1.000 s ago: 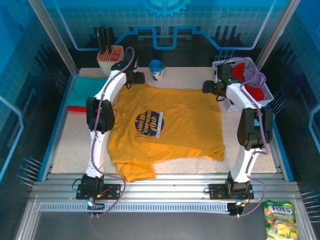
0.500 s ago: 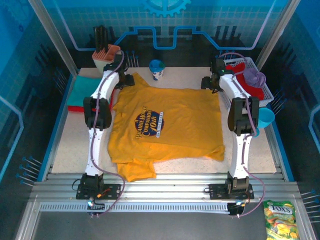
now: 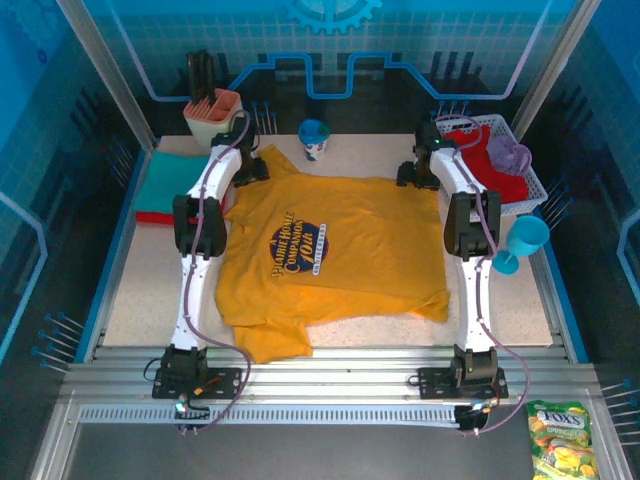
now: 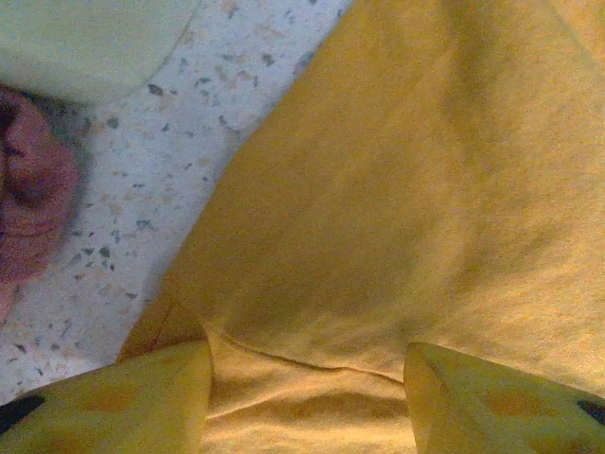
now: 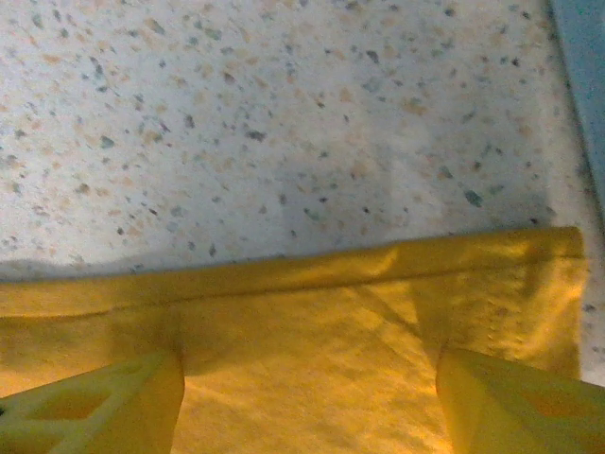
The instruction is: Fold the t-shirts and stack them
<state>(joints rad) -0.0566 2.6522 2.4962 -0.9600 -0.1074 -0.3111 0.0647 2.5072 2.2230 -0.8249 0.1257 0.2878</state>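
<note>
Both pincers were spread apart: the left gripper (image 4: 302,378) was set over the far-left edge and the right gripper (image 5: 307,388) over the far-right corner of the mustard-yellow t-shirt (image 3: 330,250), laid flat mid-table (image 3: 130,300).

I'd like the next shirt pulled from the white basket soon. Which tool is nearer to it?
Right. The right tool is at one far corner of the yellow shirt, just left of the basket; the left tool is across the shirt at its other far corner.
</note>
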